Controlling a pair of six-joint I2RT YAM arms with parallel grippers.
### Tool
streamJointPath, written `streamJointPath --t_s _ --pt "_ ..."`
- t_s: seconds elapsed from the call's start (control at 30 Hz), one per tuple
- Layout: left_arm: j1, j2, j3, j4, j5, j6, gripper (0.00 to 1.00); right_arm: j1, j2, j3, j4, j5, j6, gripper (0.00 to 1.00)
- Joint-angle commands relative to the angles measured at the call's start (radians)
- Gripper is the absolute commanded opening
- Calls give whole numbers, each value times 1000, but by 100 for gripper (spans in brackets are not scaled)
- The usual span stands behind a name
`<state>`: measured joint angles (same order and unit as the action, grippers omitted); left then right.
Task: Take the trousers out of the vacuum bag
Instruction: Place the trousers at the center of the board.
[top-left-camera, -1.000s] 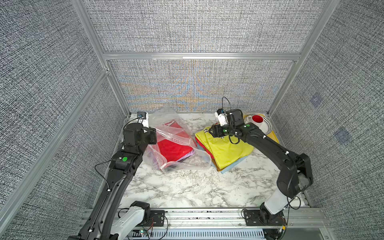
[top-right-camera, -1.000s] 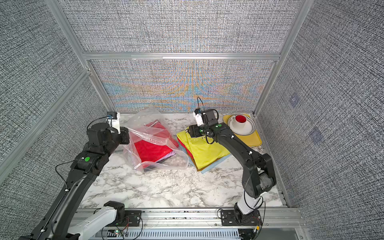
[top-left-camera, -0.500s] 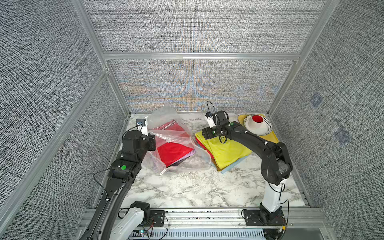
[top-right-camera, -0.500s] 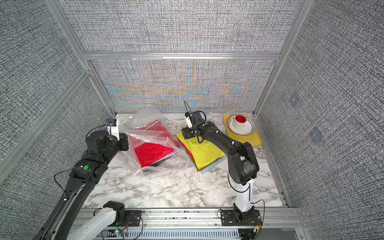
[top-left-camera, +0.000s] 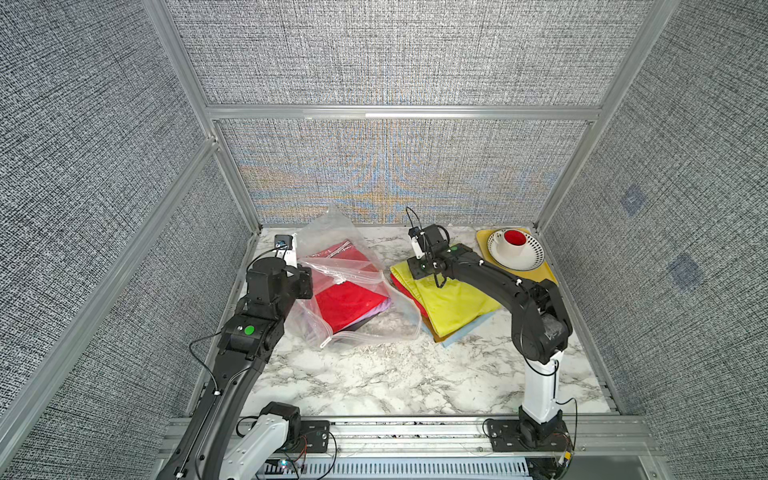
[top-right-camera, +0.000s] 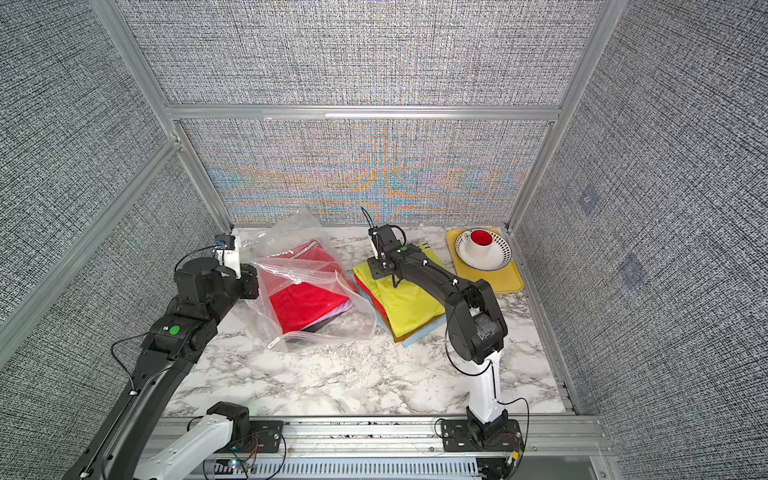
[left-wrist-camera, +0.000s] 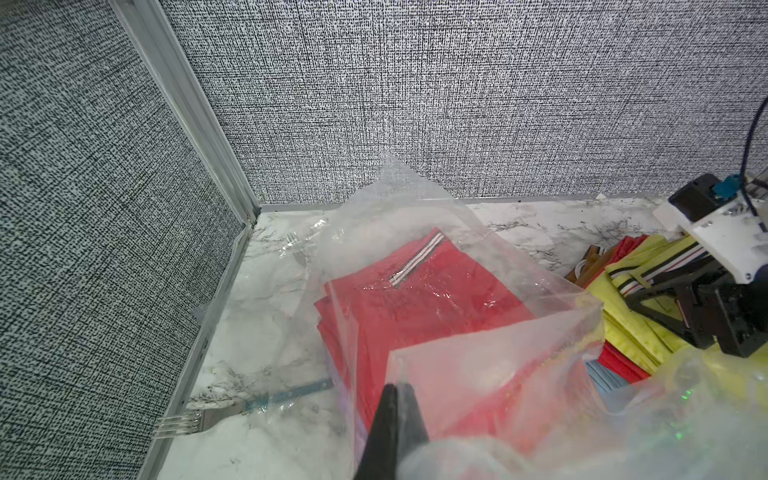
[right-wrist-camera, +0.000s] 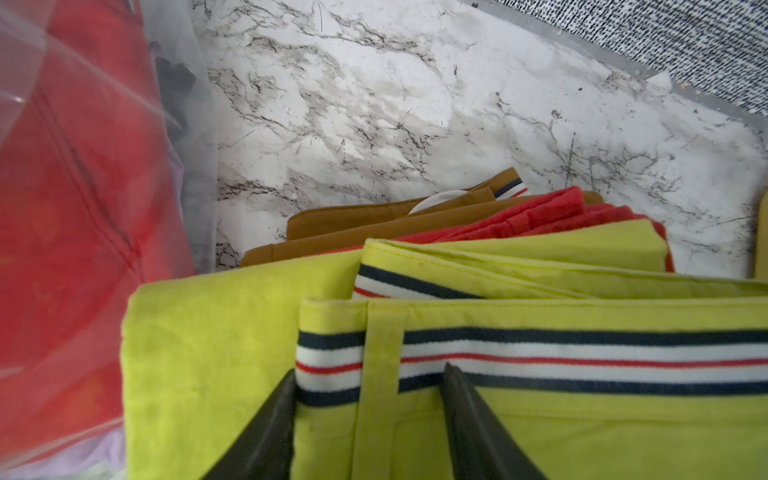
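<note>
At the left, the left end effector (left-wrist-camera: 395, 401) has its fingers pressed together on a flap of the vacuum bag (top-left-camera: 357, 270), holding the clear plastic up off its contents. Inside the bag, on the left half of the worktop (top-left-camera: 374, 374), lie the red trousers (top-left-camera: 349, 301), with a lilac and a dark pair just showing beneath them. Just right of the bag sits the stack of trousers already out, with the yellow trousers (top-left-camera: 453, 305) on top. The right end effector (right-wrist-camera: 369, 372) rests on their striped waistband at the far end, fingers apart with a belt loop between them; no fold looks pinched. The step in hand appears to be taking hold of the yellow pair. Next, the right arm likely needs to close its fingers on the waistband and adjust the yellow pair, while the left holds the plastic up
</note>
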<state>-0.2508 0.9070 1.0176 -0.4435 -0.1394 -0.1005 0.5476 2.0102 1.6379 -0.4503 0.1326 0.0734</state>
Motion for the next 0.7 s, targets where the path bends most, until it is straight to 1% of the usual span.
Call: streamJointPath --t_s 0.0,0.03,0.1,0.13,0.4,0.67 --pt "2 9 18 23 -2 2 0 -1 2 6 -13 24 3 28" --pt "2 10 19 23 0 1 0 0 1 7 -11 19 0 17" --pt "1 12 19 23 -2 -2 0 0 -5 9 -7 15 1 4" --pt "1 14 18 23 -3 -2 0 0 -9 11 -3 10 -2 0" --pt "2 23 20 22 -11 10 0 3 -48 73 -3 -76 -15 0" --pt "1 9 6 24 -15 16 0 39 -49 112 -21 -115 -28 0"
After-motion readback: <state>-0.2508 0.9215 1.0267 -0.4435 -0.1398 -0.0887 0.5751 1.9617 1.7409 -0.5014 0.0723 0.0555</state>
